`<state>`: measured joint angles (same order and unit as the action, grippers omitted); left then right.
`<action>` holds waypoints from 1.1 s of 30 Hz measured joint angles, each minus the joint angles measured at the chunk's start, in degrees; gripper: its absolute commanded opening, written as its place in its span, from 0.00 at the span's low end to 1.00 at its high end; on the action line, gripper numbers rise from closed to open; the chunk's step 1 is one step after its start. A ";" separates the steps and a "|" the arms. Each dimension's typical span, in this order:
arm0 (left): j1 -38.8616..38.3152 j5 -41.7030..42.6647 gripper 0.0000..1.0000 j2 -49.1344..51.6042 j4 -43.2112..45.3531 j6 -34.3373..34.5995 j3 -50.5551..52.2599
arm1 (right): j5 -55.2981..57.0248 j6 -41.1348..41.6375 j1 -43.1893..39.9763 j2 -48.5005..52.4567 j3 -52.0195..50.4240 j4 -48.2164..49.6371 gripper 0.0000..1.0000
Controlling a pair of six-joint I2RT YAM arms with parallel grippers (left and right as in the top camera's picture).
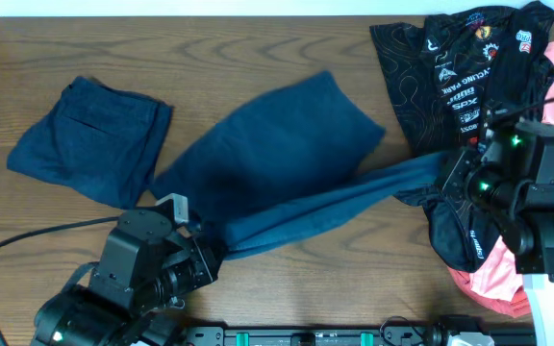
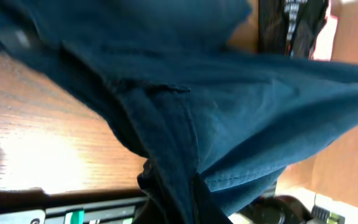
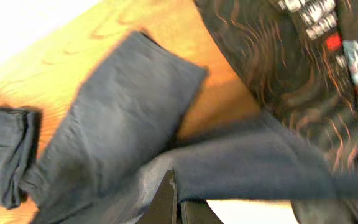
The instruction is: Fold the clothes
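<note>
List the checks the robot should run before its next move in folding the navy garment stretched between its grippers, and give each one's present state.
1. The left gripper grips the navy garment: ok, fabric bunches into it.
2. The right gripper grips the other end: ok, fabric runs taut into it.
3. Garment lying flat: not ok, its near edge is pulled into a taut band.
4. Clear of the black jersey: not ok, its right end is held over it.
5. Apart from the folded shorts: cannot tell, edges very close.
</note>
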<state>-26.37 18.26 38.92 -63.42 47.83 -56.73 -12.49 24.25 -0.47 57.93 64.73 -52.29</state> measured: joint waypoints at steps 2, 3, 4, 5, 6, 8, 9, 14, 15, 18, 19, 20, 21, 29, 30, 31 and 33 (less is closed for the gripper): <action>-0.04 -2.34 0.06 0.17 1.53 1.42 0.00 | -1.49 -2.27 0.11 1.62 0.92 3.26 0.01; -0.07 -4.00 0.06 0.42 2.49 2.29 0.00 | -2.29 -3.23 0.33 2.71 1.27 5.55 0.01; -0.07 -5.29 0.06 0.66 3.45 3.06 0.00 | -2.91 -4.02 0.59 3.85 1.62 7.69 0.01; -0.11 -7.56 0.06 1.18 4.94 4.22 0.00 | -3.34 -4.83 1.29 5.73 2.10 10.71 0.01; -0.11 -9.14 0.06 1.60 5.81 5.01 0.00 | -3.56 -5.33 1.84 7.02 2.29 12.44 0.01; -0.11 -13.22 0.06 3.04 7.08 7.17 0.00 | -4.17 -6.16 3.50 10.71 2.71 17.25 0.01; -0.11 -14.82 0.06 3.67 7.17 8.26 0.00 | -4.55 -6.51 4.28 12.46 2.75 19.30 0.01; -0.02 -24.74 0.06 9.51 7.52 16.70 0.00 | -5.40 -7.52 9.01 22.32 2.82 31.95 0.01; 0.17 -26.03 0.06 10.64 7.87 17.46 0.02 | -5.07 -7.67 10.03 24.48 2.82 34.51 0.01; 2.56 -29.07 0.06 15.43 9.49 19.47 0.02 | -3.93 -8.02 12.44 30.05 2.86 40.92 0.01; 3.78 -29.79 0.06 17.18 10.16 19.80 0.02 | -3.48 -8.15 13.18 32.00 2.89 42.95 0.01; 5.11 -30.40 0.06 19.02 10.78 20.09 0.04 | -3.26 -8.17 13.88 33.66 2.89 44.78 0.01; 6.80 -30.80 0.06 21.24 11.72 20.31 0.04 | -2.95 -8.20 14.71 35.69 2.93 46.93 0.01; 17.75 -30.77 0.08 36.59 19.58 17.68 0.09 | -2.36 -8.17 18.10 47.34 2.99 60.11 0.01; 18.91 -30.34 0.14 38.47 20.22 17.18 0.09 | -2.36 -8.13 18.34 48.22 2.99 60.85 0.04; 19.93 -29.90 0.22 40.17 20.57 16.57 0.09 | -2.54 -7.76 18.69 49.44 2.99 61.57 0.13; 22.51 -29.57 0.37 43.58 20.68 16.15 0.09 | -1.92 -6.93 18.95 51.30 3.02 62.38 0.73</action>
<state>-3.86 -11.31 82.50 -42.74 63.99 -56.64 -14.41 17.32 18.48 109.23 67.75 10.09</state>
